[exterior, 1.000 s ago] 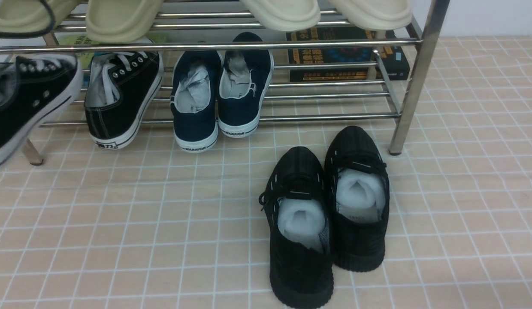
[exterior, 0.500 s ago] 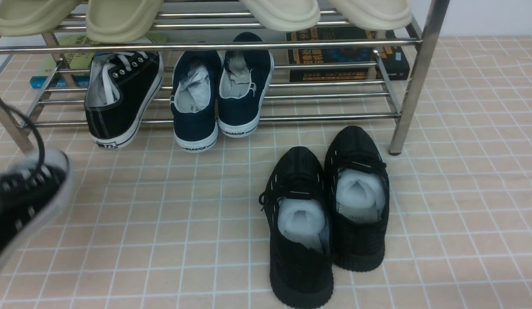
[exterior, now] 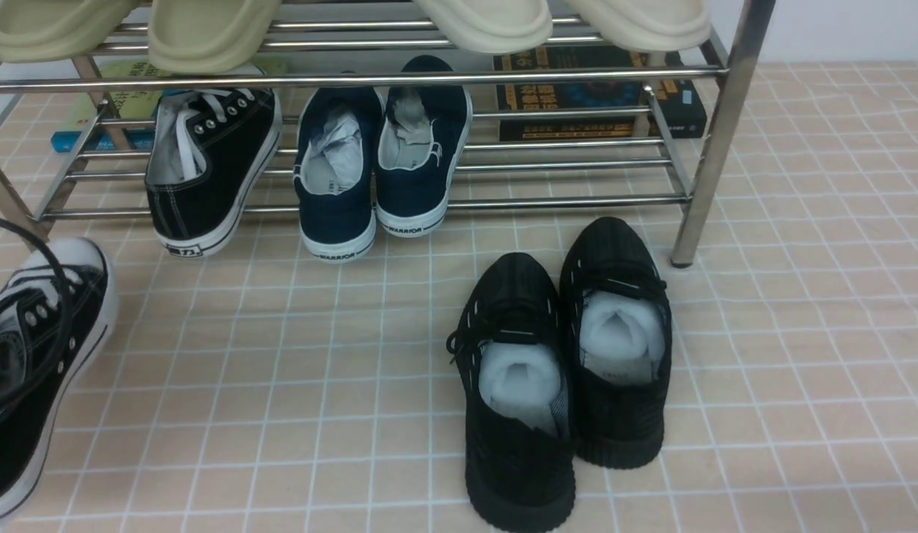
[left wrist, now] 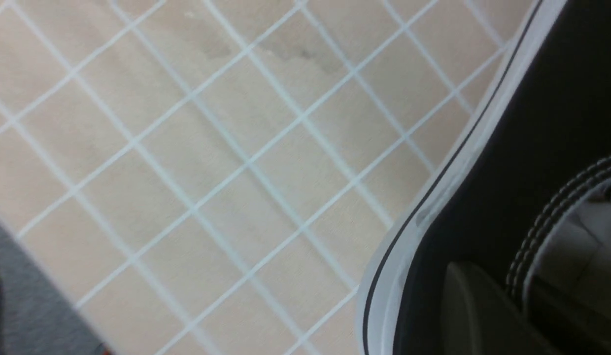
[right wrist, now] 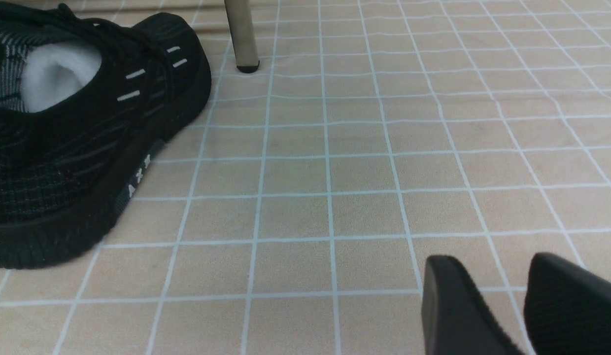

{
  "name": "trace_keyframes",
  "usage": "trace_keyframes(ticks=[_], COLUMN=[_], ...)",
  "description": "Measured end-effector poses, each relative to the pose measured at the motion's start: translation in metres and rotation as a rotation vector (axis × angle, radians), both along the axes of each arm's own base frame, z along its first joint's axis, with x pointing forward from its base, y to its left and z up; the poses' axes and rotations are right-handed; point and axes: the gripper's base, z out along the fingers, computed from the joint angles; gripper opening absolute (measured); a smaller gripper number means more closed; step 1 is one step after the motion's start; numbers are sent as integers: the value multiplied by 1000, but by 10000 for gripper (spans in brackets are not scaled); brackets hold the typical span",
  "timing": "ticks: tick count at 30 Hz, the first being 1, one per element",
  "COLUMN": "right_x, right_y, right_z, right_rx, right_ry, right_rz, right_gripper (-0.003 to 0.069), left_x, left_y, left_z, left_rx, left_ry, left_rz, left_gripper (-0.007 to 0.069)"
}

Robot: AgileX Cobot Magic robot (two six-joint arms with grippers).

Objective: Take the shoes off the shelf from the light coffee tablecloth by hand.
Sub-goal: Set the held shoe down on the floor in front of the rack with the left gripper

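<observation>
The left gripper [left wrist: 512, 301] is pressed nearly together, pinching the collar of the held sneaker [exterior: 37, 363]. One finger [left wrist: 473, 310] is seen against the black canvas just outside the stitched rim; the other is hidden.

The held sneaker is off the shelf [exterior: 714, 133]. It is seen at the far left edge of the front view, toe pointed away, over the cloth [exterior: 281, 385]. Whether its sole touches the cloth cannot be told. A black cable [exterior: 59, 296] is seen crossing in front of it.

The second sneaker [exterior: 207, 170] is found on the bottom tier, heel toward the camera and overhanging the front bar. It is just left of the navy slip-ons [exterior: 377, 170], which are parked the same way.

The right gripper [right wrist: 488, 268] is seen with its fingers slightly spread and nothing between them, low over bare cloth.

The knit pair [exterior: 563, 370] is laid on the cloth in front of the shelf, side by side and touching, near the right leg [right wrist: 241, 34]. It is clear of the right gripper.

The slippers [exterior: 207, 29] are seen on the top tier, heels hanging over the bar. The books [exterior: 592, 96] are seen through the bars behind the shelf.
</observation>
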Motion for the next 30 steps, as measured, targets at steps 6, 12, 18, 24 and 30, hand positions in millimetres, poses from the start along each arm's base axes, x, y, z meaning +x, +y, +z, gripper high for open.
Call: trace_keyframes(ticks=[6,12,18,24,30], right_x=[0,0,0,0,0], right_y=[0,0,0,0,0], right_z=[0,0,0,0,0], right_rx=[0,1,1,0,0], right_ry=[0,0,0,0,0], right_rz=[0,0,0,0,0], right_gripper=[240,240,240,240,240], left_x=[17,30,43,48,49], left_y=[2,5,9,12,12], left_z=[-8,-27,-40,-46,-47], left_rx=[-24,-41,-12,25,59], left_ry=[-50,36,54,78,100], left_rz=[42,49,22,-7,-75], left_gripper=[26,30,29,35,82])
